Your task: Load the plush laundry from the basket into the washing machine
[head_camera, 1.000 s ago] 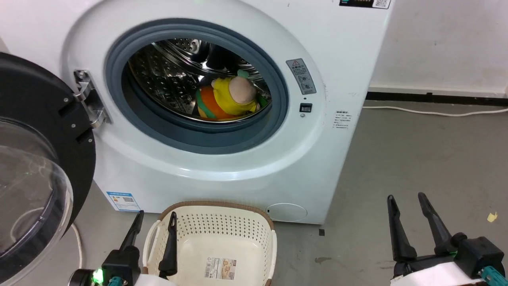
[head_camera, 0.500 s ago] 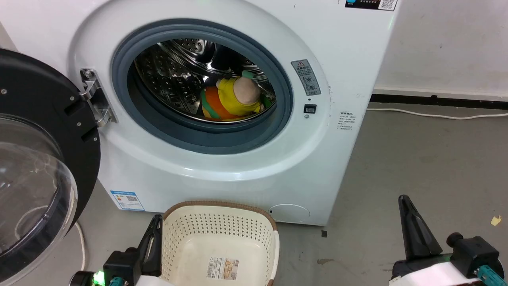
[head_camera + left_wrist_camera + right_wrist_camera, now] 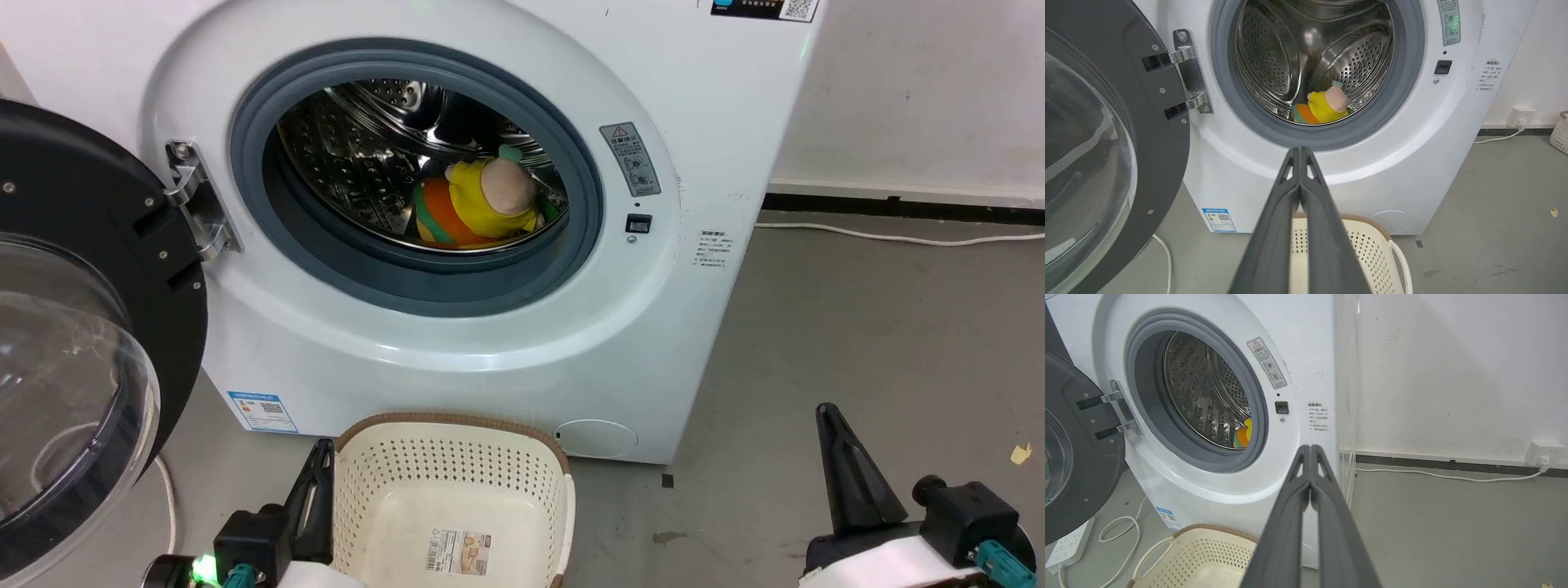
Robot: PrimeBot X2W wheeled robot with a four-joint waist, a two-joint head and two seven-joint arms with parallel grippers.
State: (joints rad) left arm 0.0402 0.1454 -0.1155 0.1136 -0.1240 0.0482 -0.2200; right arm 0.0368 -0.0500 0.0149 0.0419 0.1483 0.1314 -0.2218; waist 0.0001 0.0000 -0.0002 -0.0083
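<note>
The left pincer point(image 3: 1299, 152) has both fingers pressed together from base to tip, with nothing clamped between them. In the head view it sits low at the left, just beside the left wall of the basket point(image 3: 445, 425); whether it touches the wall cannot be told. The right pincer point(image 3: 1310, 448) is likewise together and holds nothing. It hangs above the grey floor point(image 3: 857, 327), well to the right of the basket. The basket stands on the floor directly in front of the washing machine point(image 3: 506, 343), and the printed label point(image 3: 457, 551) on its bottom is in plain sight. The door point(image 3: 82, 204) is swung fully open to the left on its metal hinge point(image 3: 192, 200), its clear dome facing the camera. The plush laundry point(image 3: 482, 200) lies inside the steel drum point(image 3: 351, 163), low and toward the right side of the opening, behind the grey rubber ring point(image 3: 424, 286). Its pale pink head lies toward the right, with the yellow top and then the orange body to the left of it. A white cable point(image 3: 898, 237) runs along the floor at the base of the wall to the right of the machine.
</note>
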